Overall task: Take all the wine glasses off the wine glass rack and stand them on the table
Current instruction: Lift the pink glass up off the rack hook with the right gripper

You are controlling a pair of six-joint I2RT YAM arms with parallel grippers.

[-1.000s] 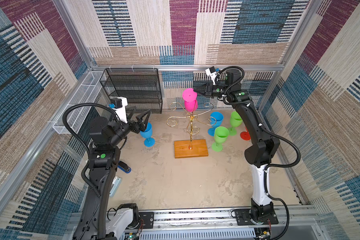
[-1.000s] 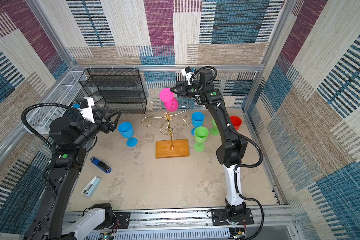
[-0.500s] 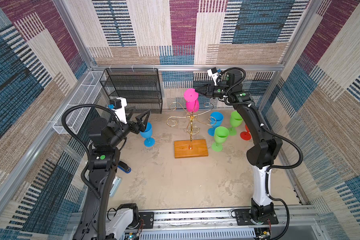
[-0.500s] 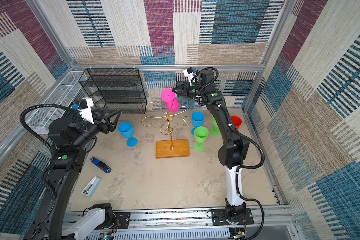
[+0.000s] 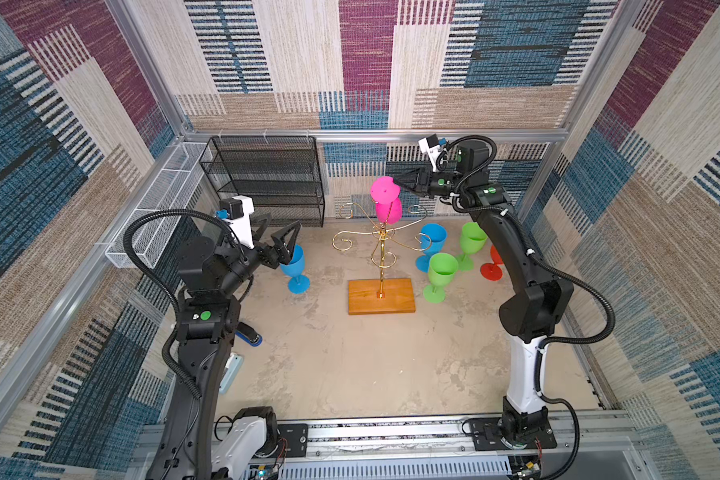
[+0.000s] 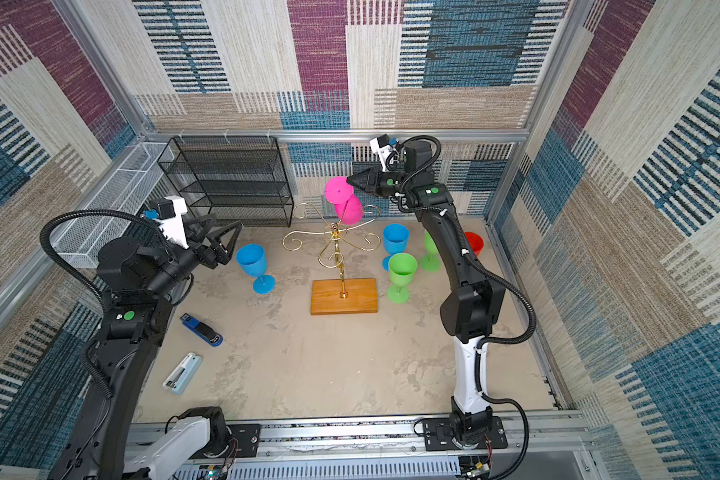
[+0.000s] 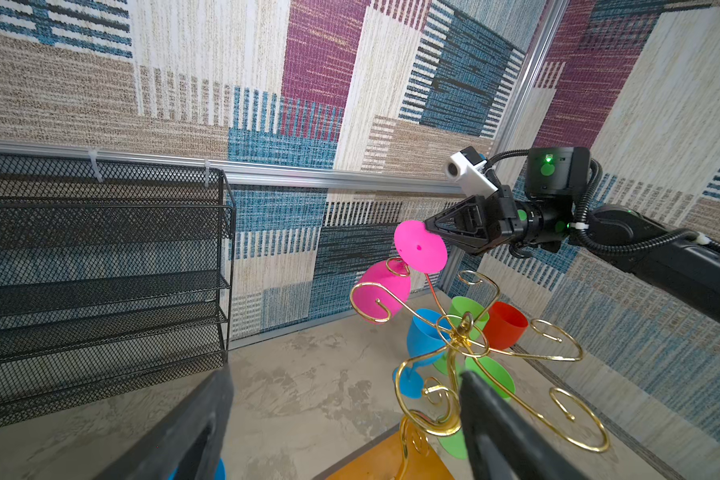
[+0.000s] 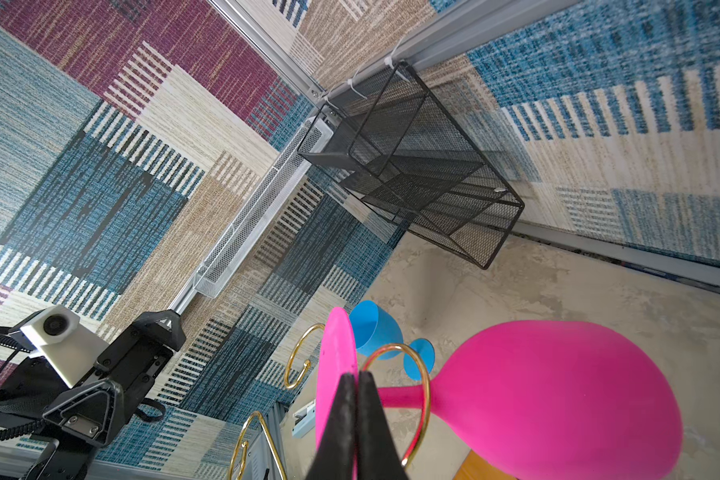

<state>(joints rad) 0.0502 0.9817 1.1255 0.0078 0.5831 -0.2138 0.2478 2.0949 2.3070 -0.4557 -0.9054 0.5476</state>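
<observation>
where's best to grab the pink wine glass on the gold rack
Its foot disc, pinched edge-on from the right arm's side, as the right pincer does: the pink wine glass hangs bowl-down, stem inside a wine glass rack curl, only the foot clear above.

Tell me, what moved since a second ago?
The right hand, shut on the foot of the pink wine glass, tugged it slightly toward its own side. The stem is still inside a loop of the gold rack. The open left hand stayed put.
</observation>
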